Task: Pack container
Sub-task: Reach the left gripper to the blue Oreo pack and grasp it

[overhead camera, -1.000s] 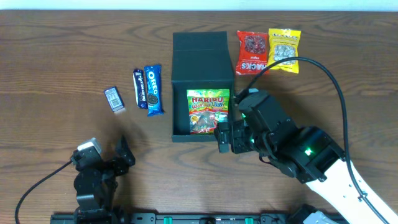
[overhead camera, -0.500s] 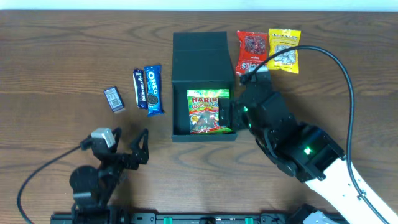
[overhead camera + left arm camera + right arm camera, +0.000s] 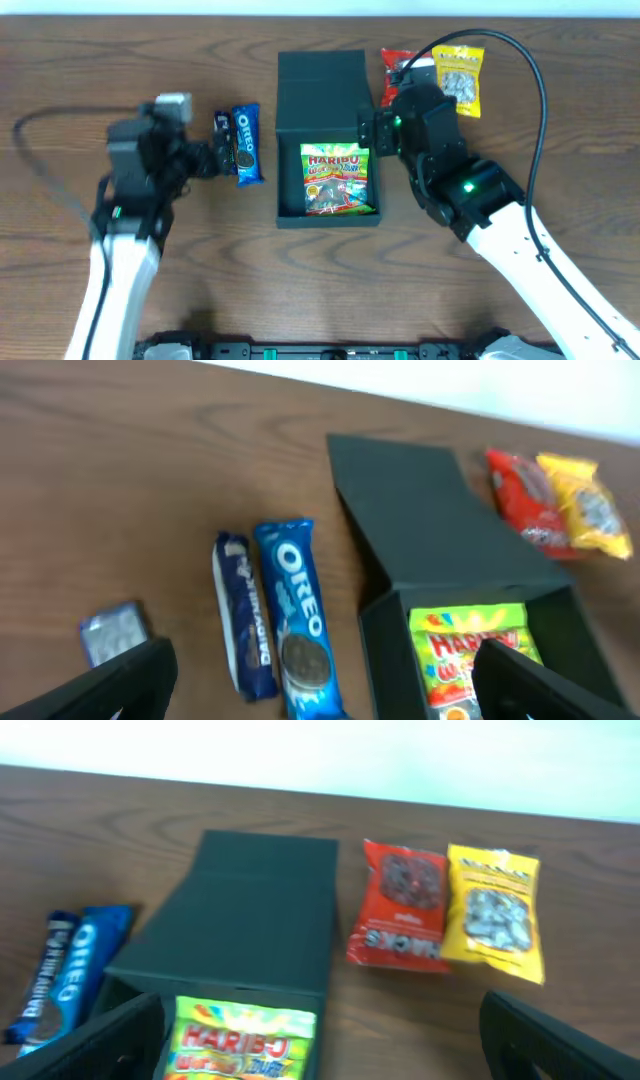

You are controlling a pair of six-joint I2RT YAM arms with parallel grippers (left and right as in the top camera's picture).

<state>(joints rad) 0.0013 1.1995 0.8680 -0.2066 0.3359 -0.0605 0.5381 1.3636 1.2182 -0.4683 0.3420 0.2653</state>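
The container (image 3: 325,95) stands open at the middle of the desk (image 3: 590,120), flap lid laid back toward the far edge, a Haribo packet (image 3: 337,180) lying flat inside. The left claw (image 3: 325,660), fingers wide and empty, hangs over the Oreo packet (image 3: 246,145) and the dark bar (image 3: 243,615) beside it, left of the container; contact cannot be judged. The right claw (image 3: 315,1020), likewise wide and empty, is at the container's right wall, a red packet (image 3: 405,907) and a yellow packet (image 3: 492,910) side by side beyond it.

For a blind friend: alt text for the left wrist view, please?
An open dark box holds a Haribo bag. Left of it lie an Oreo pack and a dark bar; a red bag and a yellow bag beyond.
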